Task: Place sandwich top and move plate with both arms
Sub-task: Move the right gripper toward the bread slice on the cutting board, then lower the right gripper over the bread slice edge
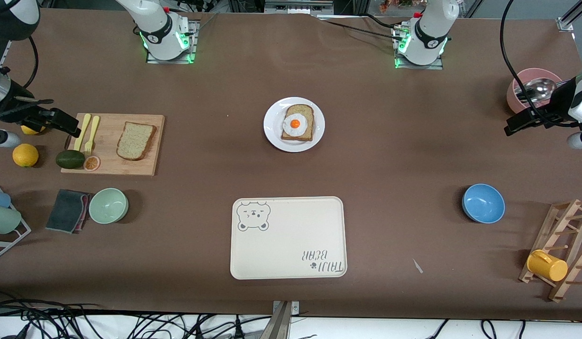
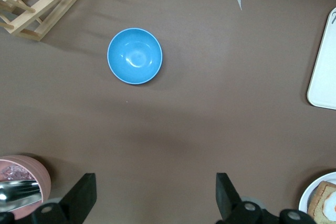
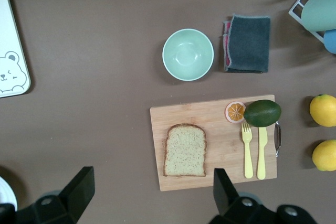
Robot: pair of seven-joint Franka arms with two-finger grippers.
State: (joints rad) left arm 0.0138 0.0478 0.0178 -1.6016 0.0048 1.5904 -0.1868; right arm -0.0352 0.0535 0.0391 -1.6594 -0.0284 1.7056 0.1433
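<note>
The sandwich top [image 1: 136, 141], a plain slice of wholegrain bread, lies flat on a wooden cutting board [image 1: 145, 165] near the right arm's end of the bench, apparently set out there for picking. On the board beside it lie a yellow fork [image 1: 92, 135] and knife [image 1: 82, 132], an orange slice [image 1: 92, 163] and an avocado [image 1: 70, 159].

The plate [image 1: 272, 135] sits at the middle of the bench, carrying a bread slice with a fried egg [image 1: 295, 124], the base that awaits its top. Nearer the front edge lies the cream bear-print tray [image 1: 287, 238], bare, probably where the plate is to go.

The right claw [image 3: 149, 190] hangs over the board's end by the edge of the bench, its fingers spread wide and holding nothing, well placed to come down on the slice. The left claw [image 2: 156, 195] waits over the bench's other end, also spread and holding nothing, between a pink bowl holding a metal spoon [image 1: 535, 88] and a blue bowl [image 1: 483, 203].

The bench is covered in a plain brown mat. Along the right arm's edge are two lemons [image 1: 25, 155], a dark folded cloth [image 1: 67, 210], a pale green bowl [image 1: 108, 205] and a wire rack of cups [image 1: 4, 219]; at the left arm's front corner a wooden rack [image 1: 566, 245] holds a yellow mug [image 1: 547, 265]. Cables trail under the front edge.
</note>
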